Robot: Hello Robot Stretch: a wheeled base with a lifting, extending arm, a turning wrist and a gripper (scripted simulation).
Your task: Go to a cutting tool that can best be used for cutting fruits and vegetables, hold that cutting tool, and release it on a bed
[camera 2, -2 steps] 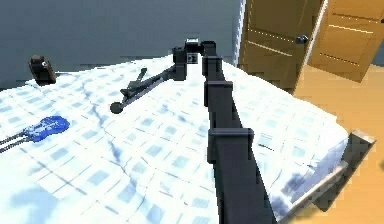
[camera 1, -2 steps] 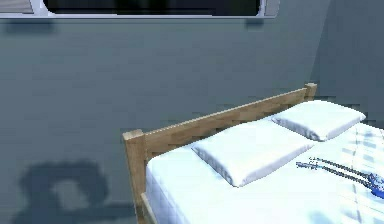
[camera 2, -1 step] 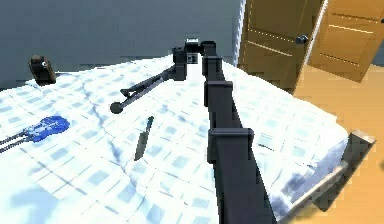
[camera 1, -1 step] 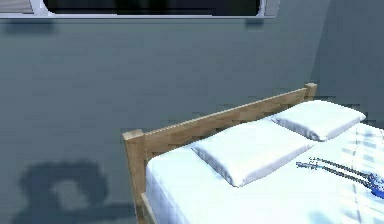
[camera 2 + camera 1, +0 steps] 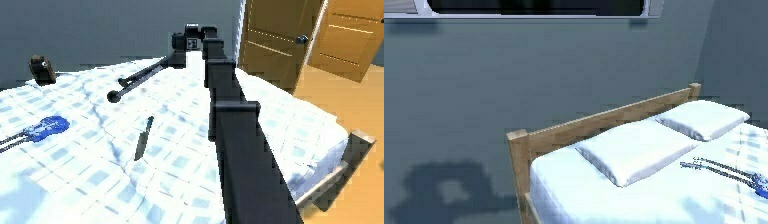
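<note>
Arm side view: dark thin knife (image 5: 143, 138) lies on blue-white checked bed (image 5: 80, 165) near pincer (image 5: 118, 91), probably put there as asked; nobody can tell the pincer's grip.

The arm (image 5: 240, 130) reaches far out as a dark square bar from the near edge. At its far end the wrist (image 5: 196, 42) turns left, and the gripper (image 5: 118, 95) slants its thin fingers (image 5: 142, 77) down toward the near left; whether it holds anything cannot be told
</note>
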